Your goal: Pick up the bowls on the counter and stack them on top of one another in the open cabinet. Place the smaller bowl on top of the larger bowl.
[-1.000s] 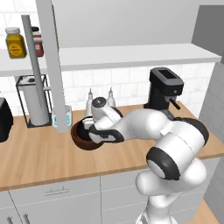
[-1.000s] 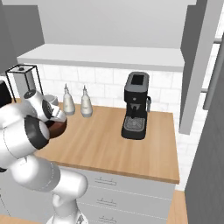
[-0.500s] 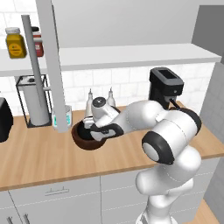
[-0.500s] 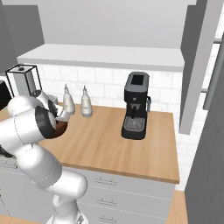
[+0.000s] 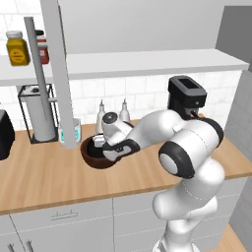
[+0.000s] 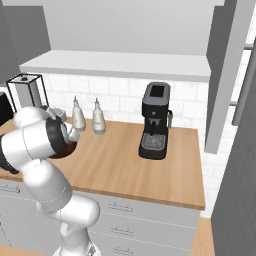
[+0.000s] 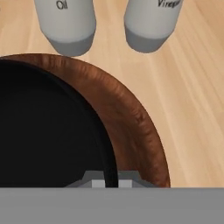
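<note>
Bowls: the smaller bowl (image 7: pixel 48 127), glossy black, sits inside the larger bowl (image 7: pixel 135 127), whose reddish-brown wood grain and smooth rim curve around it in my hand view.
Where they are: both on the counter (image 5: pixel 44 177), left of its middle in the left base view, in front of the two white bottles.
Far left, left base view: a yellow-labelled jar (image 5: pixel 16 48) and a red one (image 5: pixel 43 48) on the open cabinet's shelf (image 5: pixel 147 63); their print is too small to read.
Below the shelf: a paper towel roll (image 5: pixel 40 114) in a black wire stand, then a small glass (image 5: pixel 70 133) with a teal band just beside the brown bowl.
My fingers: my gripper (image 7: pixel 105 181) is clamped together on the black bowl's thin rim, one tip inside it and one between the two bowls.
Writing: my hand view reads "Oil" on the left bottle (image 7: pixel 68 22) and what looks like "Vinegar", cut off by the top edge, on the right bottle (image 7: pixel 151 22).
Base views versus hand: those labels cannot be read in either base view; the right base view shows my arm covering most of the bowls.
Right: a black coffee machine (image 6: pixel 155 120) stands against the tiled wall, well apart from the bowls.
</note>
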